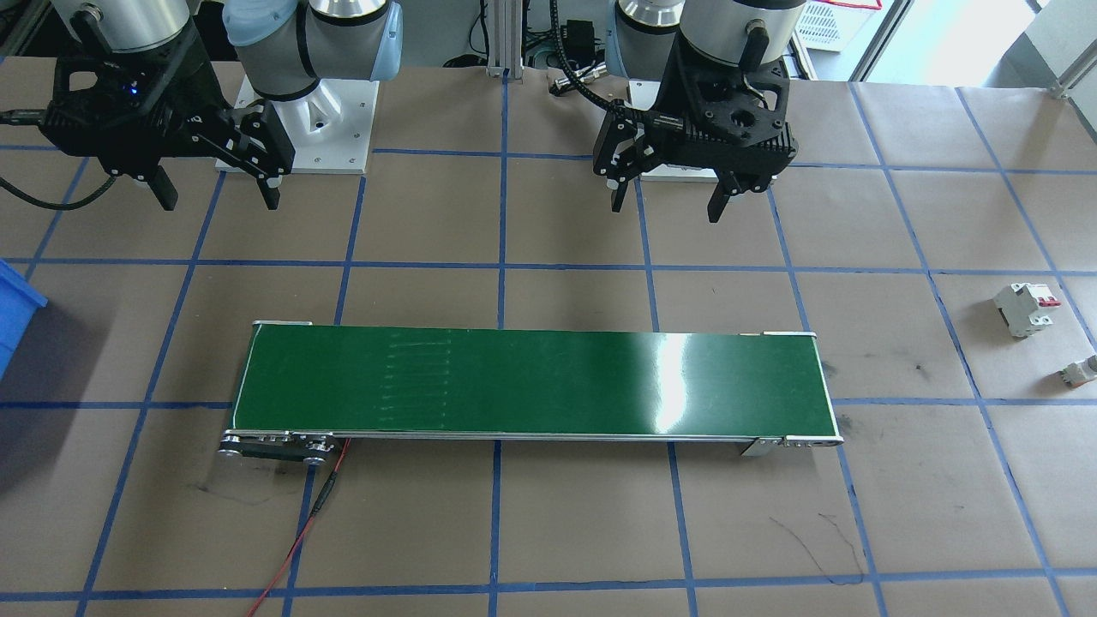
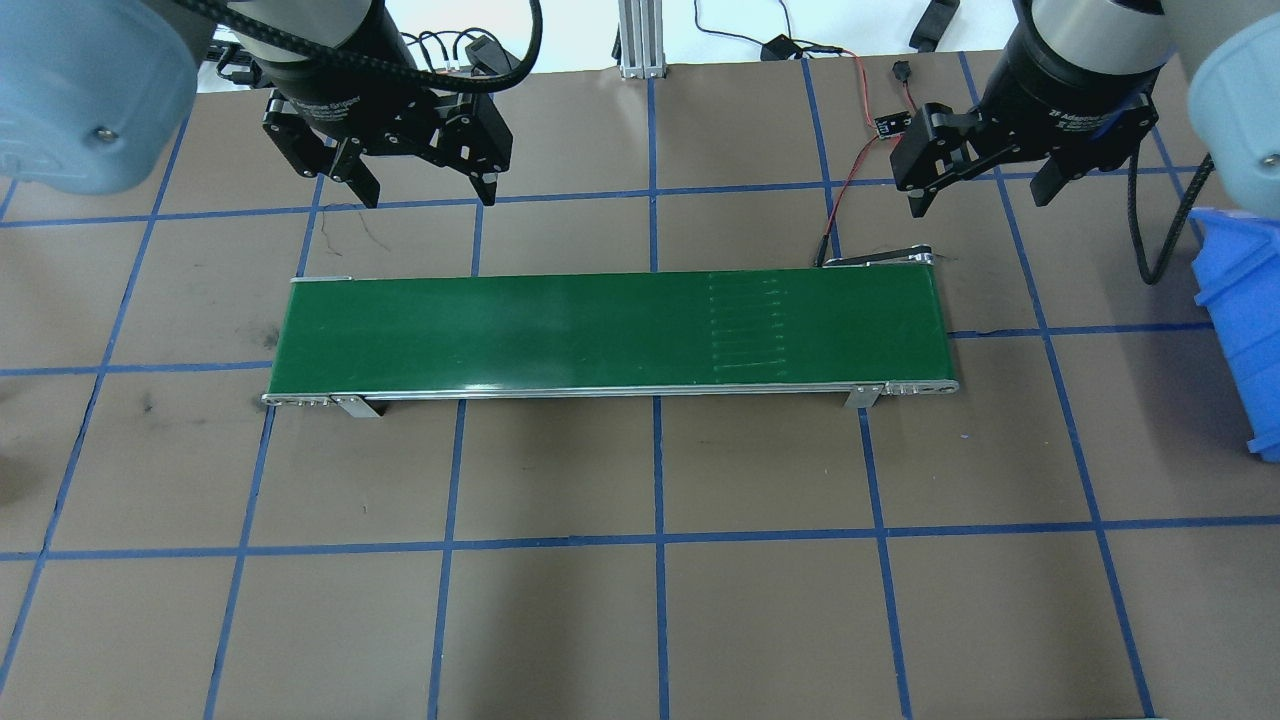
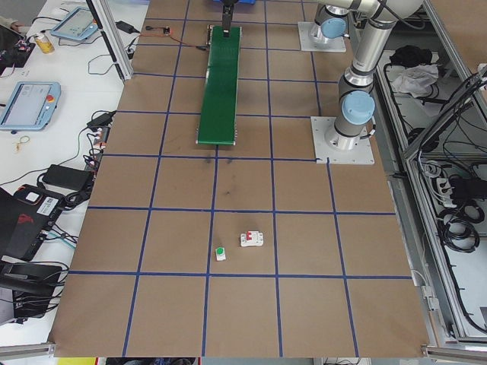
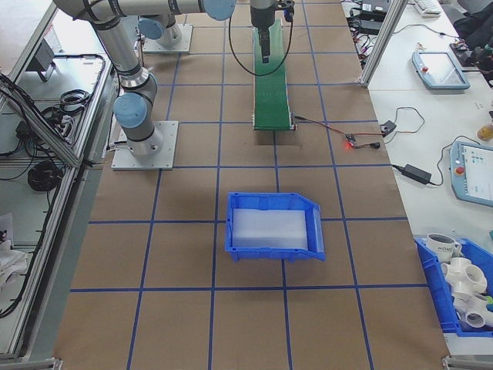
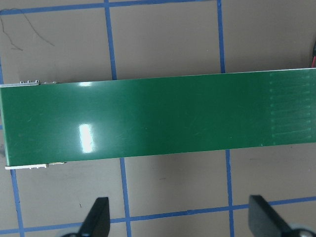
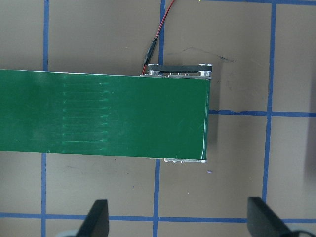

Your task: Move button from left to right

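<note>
The button (image 1: pixel 1079 371) lies on the brown tabletop (image 1: pixel 583 531) far out on the robot's left side, well apart from the green conveyor belt (image 1: pixel 531 383). Its green cap shows in the view from the table's left end, where it sits just beside a white circuit breaker (image 1: pixel 1024 308) with red levers; the two are near each other but not touching.

The left hand (image 1: pixel 668 200) hangs above the tabletop on the robot's side of the belt, over the belt's left part. Its two black fingers (image 5: pixel 97 217) are spread wide with nothing between them. From its own wrist camera the belt stretches across below, and a bright glare patch sits on the green surface.

The right hand (image 1: pixel 216 196) hangs above the tabletop near the belt's other end, likewise on the robot's side. Its fingers (image 6: pixel 98 215) are also spread apart and hold nothing. Below it the belt's end roller shows, with a red wire (image 6: pixel 159 31) running away from the motor end.

A blue bin (image 2: pixel 1245 320) stands on the tabletop beyond the belt's right end, well apart from it. Blue tape lines divide the tabletop into squares.
</note>
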`<state>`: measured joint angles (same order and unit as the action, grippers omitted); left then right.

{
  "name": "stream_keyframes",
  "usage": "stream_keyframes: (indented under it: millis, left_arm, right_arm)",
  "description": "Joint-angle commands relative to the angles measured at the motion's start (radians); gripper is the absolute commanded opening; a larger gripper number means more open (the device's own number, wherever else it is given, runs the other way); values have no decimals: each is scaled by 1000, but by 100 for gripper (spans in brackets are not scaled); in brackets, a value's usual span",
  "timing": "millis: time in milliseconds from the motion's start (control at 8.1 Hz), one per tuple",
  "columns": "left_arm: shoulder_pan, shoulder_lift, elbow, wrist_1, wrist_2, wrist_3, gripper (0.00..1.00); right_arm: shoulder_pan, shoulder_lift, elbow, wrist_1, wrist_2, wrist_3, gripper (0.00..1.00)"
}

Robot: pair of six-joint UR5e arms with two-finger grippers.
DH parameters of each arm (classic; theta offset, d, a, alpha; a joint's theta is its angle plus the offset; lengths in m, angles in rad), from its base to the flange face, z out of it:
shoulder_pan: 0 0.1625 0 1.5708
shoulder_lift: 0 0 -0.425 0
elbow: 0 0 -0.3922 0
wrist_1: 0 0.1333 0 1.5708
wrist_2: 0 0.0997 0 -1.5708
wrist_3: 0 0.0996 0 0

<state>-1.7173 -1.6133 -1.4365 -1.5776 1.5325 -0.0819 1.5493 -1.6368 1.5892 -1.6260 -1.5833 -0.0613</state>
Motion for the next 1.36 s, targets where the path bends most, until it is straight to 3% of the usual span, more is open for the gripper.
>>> stream_keyframes:
  millis: [0, 494, 617, 1111, 1235]
  left_arm:
    - [1, 21, -13, 10, 8, -25, 100]
    - [13, 19, -99, 82, 8, 63, 100]
    - [59, 20, -107, 85, 11, 144, 100]
    - [460, 29, -97, 70, 11, 829, 100]
    - [575, 9, -96, 64, 14, 868, 100]
  right_arm:
    - [0, 0, 0, 0, -1, 0, 100]
    - [0, 0, 0, 0, 0, 0, 100]
    - [0, 0, 0, 0, -1, 0, 100]
    - [-2, 0, 0, 0, -1, 0, 100]
    - [-2, 0, 0, 0, -1, 0, 100]
